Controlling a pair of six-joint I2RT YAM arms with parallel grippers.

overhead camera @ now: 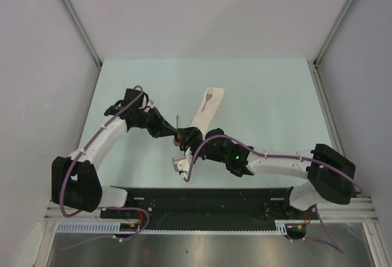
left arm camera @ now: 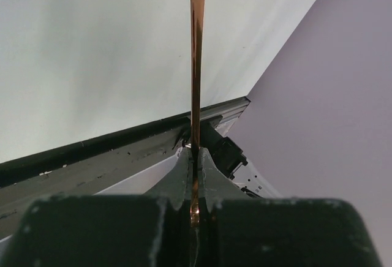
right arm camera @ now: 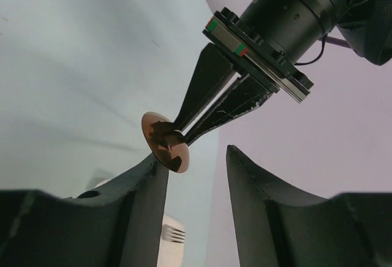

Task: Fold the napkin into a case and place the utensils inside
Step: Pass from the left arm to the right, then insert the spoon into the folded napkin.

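The napkin lies folded into a narrow case (overhead camera: 207, 111) at the table's middle, and the fork (overhead camera: 209, 95) lies on its far end with the tines out. Both show small in the right wrist view: the case (right arm camera: 171, 245) and the fork's tines (right arm camera: 174, 235). My left gripper (overhead camera: 169, 131) is shut on the spoon (left arm camera: 196, 65), whose slim handle runs out between the fingers (left arm camera: 177, 169). Its copper bowl (right arm camera: 165, 141) hangs at the tip of my right gripper's left finger (right arm camera: 147, 187). The right gripper (right arm camera: 193, 152) stands open with nothing between its fingers, close beside the left one (overhead camera: 187, 138).
The pale green table (overhead camera: 269, 108) is walled by grey panels on three sides. A black rail (overhead camera: 202, 196) with the arm bases runs along the near edge. The two wrists crowd together just in front of the case's near end.
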